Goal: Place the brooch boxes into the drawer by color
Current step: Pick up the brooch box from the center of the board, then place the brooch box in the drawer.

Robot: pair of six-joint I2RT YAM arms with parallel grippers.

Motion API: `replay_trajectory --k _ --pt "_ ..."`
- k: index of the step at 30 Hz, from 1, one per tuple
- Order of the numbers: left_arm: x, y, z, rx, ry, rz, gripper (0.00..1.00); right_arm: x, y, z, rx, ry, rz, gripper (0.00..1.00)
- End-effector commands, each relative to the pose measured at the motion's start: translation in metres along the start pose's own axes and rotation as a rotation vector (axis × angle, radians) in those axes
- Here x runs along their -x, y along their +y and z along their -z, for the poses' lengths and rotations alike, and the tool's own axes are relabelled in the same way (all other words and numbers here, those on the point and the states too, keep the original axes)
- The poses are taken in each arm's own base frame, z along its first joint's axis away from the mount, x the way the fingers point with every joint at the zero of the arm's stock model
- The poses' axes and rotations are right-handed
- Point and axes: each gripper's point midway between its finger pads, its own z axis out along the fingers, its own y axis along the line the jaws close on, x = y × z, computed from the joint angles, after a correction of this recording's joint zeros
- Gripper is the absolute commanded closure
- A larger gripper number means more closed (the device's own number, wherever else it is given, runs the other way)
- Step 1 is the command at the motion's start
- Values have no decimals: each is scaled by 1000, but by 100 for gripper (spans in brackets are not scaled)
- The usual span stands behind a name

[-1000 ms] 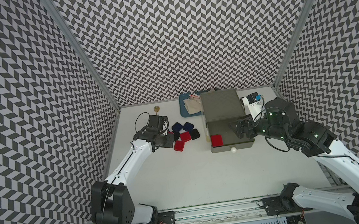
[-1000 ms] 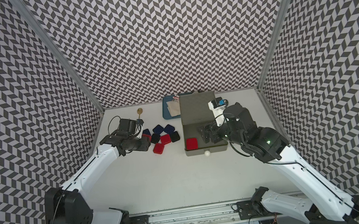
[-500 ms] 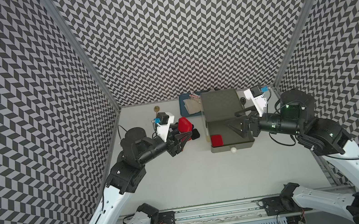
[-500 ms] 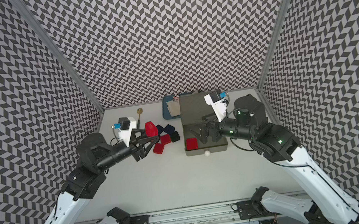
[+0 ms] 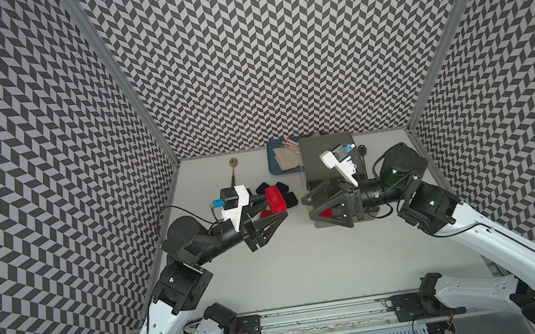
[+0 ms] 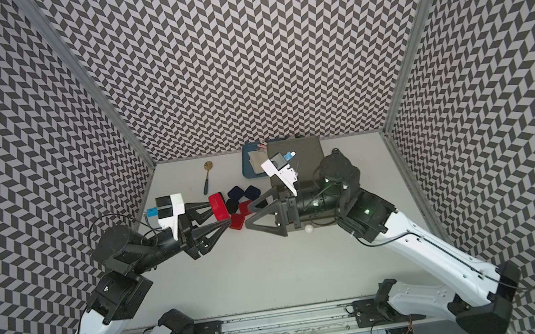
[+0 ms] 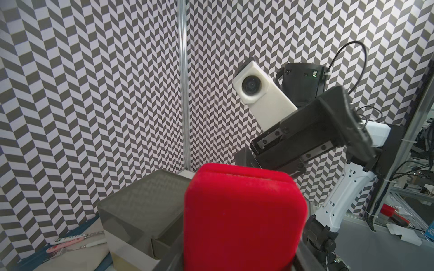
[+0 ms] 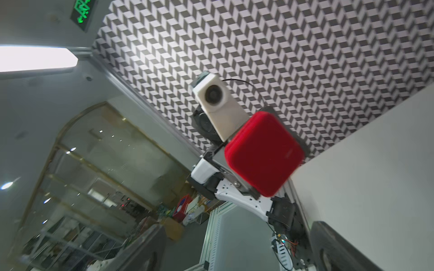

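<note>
The red brooch box [image 6: 218, 205] is up in the air, clear of the bench [image 6: 274, 273], a little toward 10 o'clock of the bench's middle. It stands on edge. Seen from above, its thin upper edge runs roughly 12 to 6 o'clock, and one broad square face is turned toward 3 o'clock. The box is near enough square that I can pick out no long axis. The left pincer [image 6: 221, 213] is clenched on it, one finger at the 12 o'clock end and the other at the 6 o'clock end. Under it and just toward 3 o'clock, the loose brooch boxes [image 6: 236, 192] lie on the bench in navy, black and red. At 3 o'clock the right pincer [image 6: 247, 218] faces the held box, jaws spread wide and gripping nothing. It hangs over the drawer [image 5: 315, 164], whose top is grey. A tier is pulled out toward 6 o'clock, with another red box [image 5: 326, 213] lying in it and a white knob [image 6: 309, 228] at its front. A blue tray [image 6: 246, 167] sits touching the chest on its 9 o'clock side, and a spoon [image 6: 208, 179] lies further toward 9 o'clock.
</note>
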Motion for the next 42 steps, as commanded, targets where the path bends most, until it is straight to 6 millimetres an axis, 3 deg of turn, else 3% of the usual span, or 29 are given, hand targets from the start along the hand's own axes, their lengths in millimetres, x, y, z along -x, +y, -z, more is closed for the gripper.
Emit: replay_trajectory --k 1,4,5,6,21,33,42 --pt "21 -7 4 -10 -47 -53 49 8 36 -13 132 -1 85 1" --pt "25 -9 5 -11 -51 -60 49 6 34 -23 155 7 93 1" --pt "26 -9 6 -11 -51 -61 49 32 11 -25 31 -135 -97 1" --pt "26 -10 6 -13 -52 -61 50 34 8 -25 23 -144 -104 1" --pt "28 -16 11 -30 -71 -53 50 53 -1 -37 -6 -174 -127 1" --pt "29 -18 10 -42 -73 -51 49 41 -9 -56 8 -122 -167 3" --pt "25 -19 9 -56 -63 -52 49 38 -8 -59 41 -112 -187 19"
